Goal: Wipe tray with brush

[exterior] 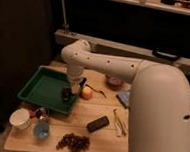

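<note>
A green tray (39, 88) lies on the left of the wooden table. My gripper (69, 92) hangs from the white arm (109, 66) over the tray's right part, close to its right rim. It is shut on a small dark brush (66, 94), whose end is above the tray floor. The tray holds nothing that I can see.
An orange fruit (87, 92) sits just right of the tray. A white cup (20, 118), a blue cup (41, 130), grapes (73, 141), a black block (98, 123), a pale utensil (118, 122), a red bowl (113, 82) and a blue item (122, 98) lie around.
</note>
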Motion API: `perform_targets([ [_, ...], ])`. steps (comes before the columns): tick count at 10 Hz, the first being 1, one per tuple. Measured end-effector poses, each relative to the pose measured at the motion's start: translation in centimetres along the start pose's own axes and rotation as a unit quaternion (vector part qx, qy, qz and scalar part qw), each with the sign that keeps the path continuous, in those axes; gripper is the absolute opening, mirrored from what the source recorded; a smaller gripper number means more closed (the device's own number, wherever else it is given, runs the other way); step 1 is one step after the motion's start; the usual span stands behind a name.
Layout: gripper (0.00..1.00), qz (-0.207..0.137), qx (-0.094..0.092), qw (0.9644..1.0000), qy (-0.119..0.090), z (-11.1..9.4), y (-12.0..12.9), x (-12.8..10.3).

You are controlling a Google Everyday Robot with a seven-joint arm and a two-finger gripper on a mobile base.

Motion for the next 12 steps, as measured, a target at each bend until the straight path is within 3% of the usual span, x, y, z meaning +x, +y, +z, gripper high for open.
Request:
perform_targets([
  [3, 0.14, -0.029, -0.014, 0.9995, -0.003, 0.0, 3.1, -1.3],
  [5, 0.14, -0.049, -0.018, 0.9986, -0.013, 0.4, 3.2, -2.8],
  [12, 0.14, -0.074, -0.029, 0.9960, -0.042, 2.6, -3.9, -11.6],
])
